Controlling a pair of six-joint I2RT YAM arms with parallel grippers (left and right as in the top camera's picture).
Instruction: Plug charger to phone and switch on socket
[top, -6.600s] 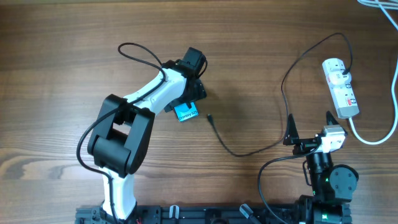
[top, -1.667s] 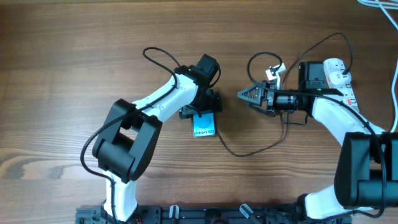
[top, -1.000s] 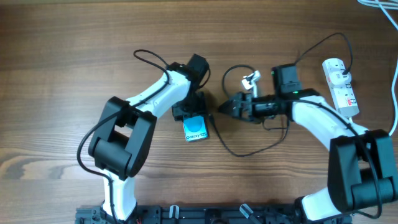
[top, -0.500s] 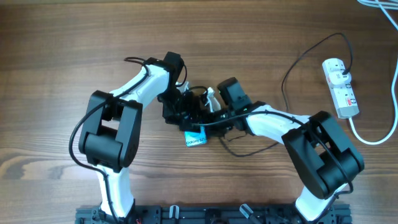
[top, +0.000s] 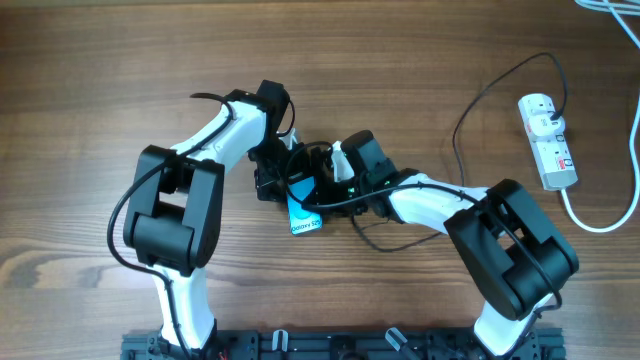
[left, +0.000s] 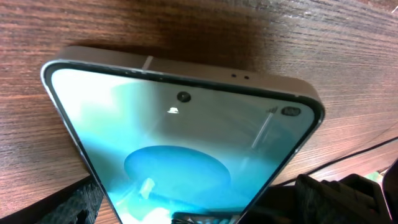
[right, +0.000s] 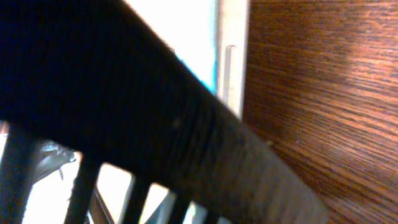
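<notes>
My left gripper (top: 272, 186) stands open, its fingers on either side of the phone (top: 303, 218), which lies near the table's middle, at 6 o'clock from my crowded grippers. I cannot tell whether my right gripper (top: 325, 190) is closed on the charger (top: 457, 128). The phone is unclamped, so a push from the plug could slide it away. The socket (top: 548, 140) sits at 3 o'clock.

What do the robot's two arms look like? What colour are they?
They match. The left arm and right arm are smooth white tubes joined by chunky, rounded black joints. A thin black cable loops beside the left one. The fingers are black, with ribbed surfaces and open struts.
</notes>
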